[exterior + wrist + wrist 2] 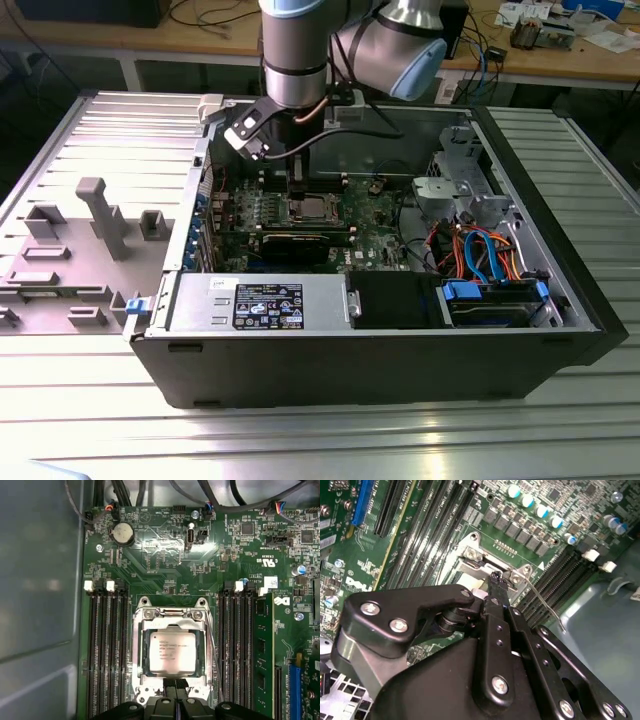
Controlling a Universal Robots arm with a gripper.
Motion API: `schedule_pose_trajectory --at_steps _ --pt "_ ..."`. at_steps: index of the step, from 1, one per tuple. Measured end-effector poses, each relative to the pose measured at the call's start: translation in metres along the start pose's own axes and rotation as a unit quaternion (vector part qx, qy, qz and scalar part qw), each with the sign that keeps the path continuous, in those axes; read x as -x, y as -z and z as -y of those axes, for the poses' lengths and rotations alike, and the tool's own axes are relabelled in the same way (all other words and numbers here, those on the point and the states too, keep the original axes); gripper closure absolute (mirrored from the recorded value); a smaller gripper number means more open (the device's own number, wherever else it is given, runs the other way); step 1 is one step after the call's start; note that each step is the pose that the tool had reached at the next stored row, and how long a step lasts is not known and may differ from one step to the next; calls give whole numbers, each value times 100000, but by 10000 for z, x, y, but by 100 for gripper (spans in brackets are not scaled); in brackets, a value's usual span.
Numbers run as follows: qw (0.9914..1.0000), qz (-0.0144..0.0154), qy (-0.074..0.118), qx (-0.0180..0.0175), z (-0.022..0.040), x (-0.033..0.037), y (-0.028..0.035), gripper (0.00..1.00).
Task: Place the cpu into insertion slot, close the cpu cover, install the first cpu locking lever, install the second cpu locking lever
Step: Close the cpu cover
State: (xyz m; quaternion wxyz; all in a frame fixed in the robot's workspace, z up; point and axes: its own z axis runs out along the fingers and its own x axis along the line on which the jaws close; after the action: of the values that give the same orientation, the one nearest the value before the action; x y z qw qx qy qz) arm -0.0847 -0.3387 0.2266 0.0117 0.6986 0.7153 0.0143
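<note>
We see an arm of silver-grey tube sections with rounded joints, closed by pale blue caps. At the wrist a copper-brown cable loops out, and a black bracket with a bright patch sits on the side. In the second wrist view our hand is mostly matte black: thick rounded links hinged together, and flat bars running to two slim fingers. Round silver screws with recessed heads dot the links, and smaller dark holes line the bars.
</note>
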Motion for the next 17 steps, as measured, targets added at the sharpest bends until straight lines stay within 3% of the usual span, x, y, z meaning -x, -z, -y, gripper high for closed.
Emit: schedule_pose_trajectory --at_steps 4,17 --pt "100000 2 -4 -19 3 3 -64 89" --pt "100000 -4 -2 -17 4 3 -89 89"
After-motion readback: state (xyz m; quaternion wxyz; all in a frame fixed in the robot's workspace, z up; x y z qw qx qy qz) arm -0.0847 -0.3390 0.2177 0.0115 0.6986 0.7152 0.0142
